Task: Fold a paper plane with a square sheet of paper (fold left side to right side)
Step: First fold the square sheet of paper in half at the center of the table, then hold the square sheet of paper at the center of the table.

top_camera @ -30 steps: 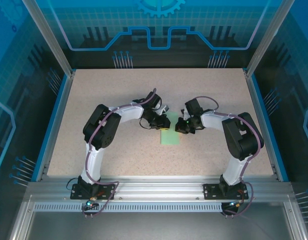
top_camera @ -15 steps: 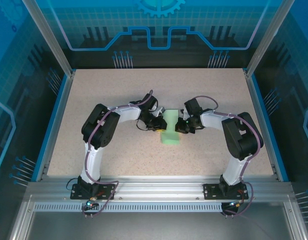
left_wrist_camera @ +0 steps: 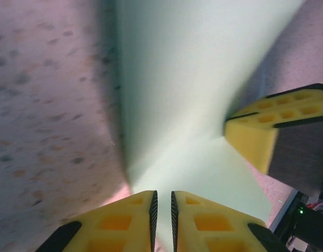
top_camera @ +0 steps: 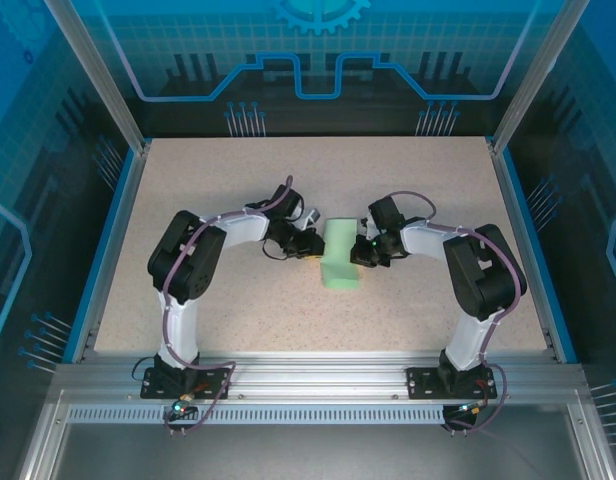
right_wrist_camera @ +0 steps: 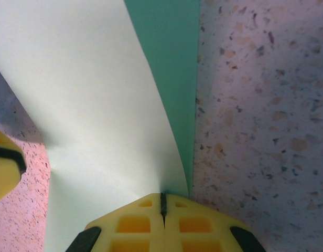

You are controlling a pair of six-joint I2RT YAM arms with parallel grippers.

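Note:
The square sheet of paper (top_camera: 340,262) is pale mint green and lies mid-table as a narrow upright strip. My right gripper (top_camera: 361,254) is at its right edge. In the right wrist view that gripper (right_wrist_camera: 162,202) is shut on the paper (right_wrist_camera: 88,105), whose flap curves up off a darker green layer beneath. My left gripper (top_camera: 315,252) sits at the strip's left edge. Its jaws (left_wrist_camera: 162,210) stand a narrow slit apart, with the paper (left_wrist_camera: 187,79) just ahead. I cannot tell whether the edge reaches into the slit. A right fingertip (left_wrist_camera: 256,142) shows across the sheet.
The speckled beige table (top_camera: 238,190) is bordered by blue rails left and right and an aluminium frame at the near edge. Both arms arch inward from their bases at the bottom. Glass walls enclose the cell.
My left arm has shifted slightly leftward, drawing its gripper back at the paper's left edge. More of the strip's far end shows. The right arm has stayed put.

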